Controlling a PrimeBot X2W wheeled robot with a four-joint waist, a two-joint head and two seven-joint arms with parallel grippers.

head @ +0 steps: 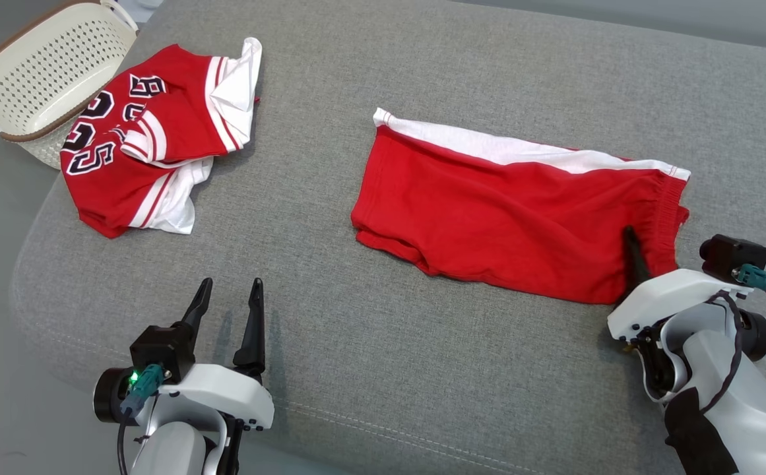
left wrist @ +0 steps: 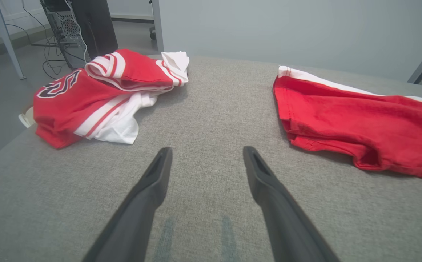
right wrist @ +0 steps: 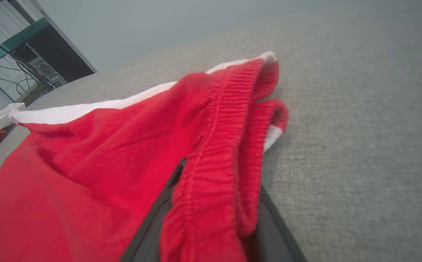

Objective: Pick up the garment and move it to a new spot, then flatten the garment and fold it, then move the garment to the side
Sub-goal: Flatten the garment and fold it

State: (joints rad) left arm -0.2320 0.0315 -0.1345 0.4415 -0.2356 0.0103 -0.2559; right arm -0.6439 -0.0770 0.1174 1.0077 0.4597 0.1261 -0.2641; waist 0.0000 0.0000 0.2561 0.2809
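As shorts lie flat, wht stripe shows.

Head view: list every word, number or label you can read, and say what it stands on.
"B", "S" and "2" (likely), black edged in white, on the red jersey; the other characters there are turned and cut by folds, so they are unreadable.
No text on the red shorts.
No text on the basket.

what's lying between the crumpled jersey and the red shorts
Nothing: the stretch of grey cushion between the jersey and the shorts is bare, as the head view and left wrist view show.
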